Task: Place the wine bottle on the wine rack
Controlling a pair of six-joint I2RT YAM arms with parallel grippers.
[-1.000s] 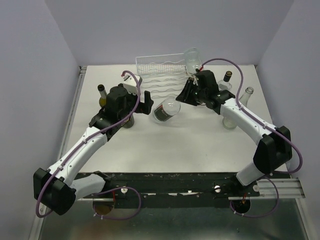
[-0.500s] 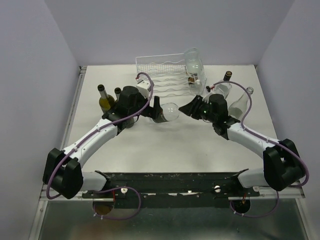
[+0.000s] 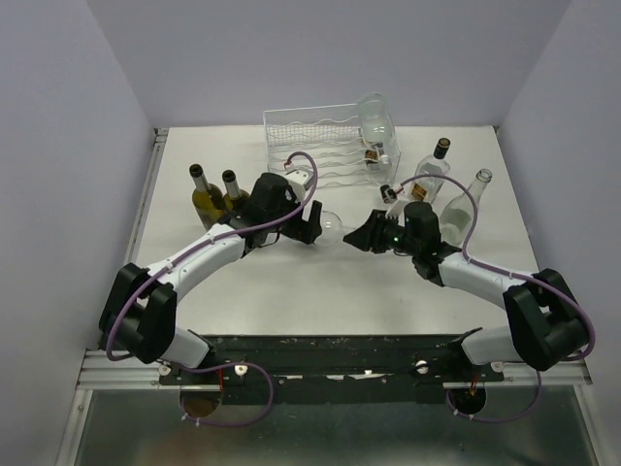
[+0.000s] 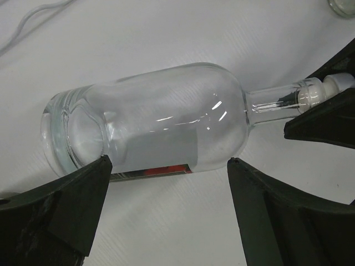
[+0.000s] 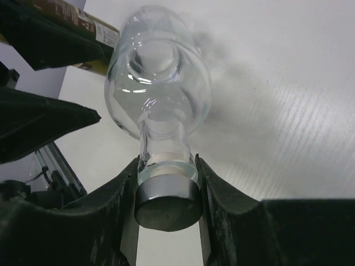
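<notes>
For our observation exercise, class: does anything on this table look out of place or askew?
Yes. One clear bottle is held tilted above the table, unlike the standing bottles near both edges. The right gripper is shut on its capped neck; the left gripper stands open beside its body.

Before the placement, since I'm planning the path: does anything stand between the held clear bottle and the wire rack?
Nothing visible stands on the table between the clear bottle and the wine rack. The open left pincer is beside the bottle's body. Another bottle lies at the rack's right end.
</notes>
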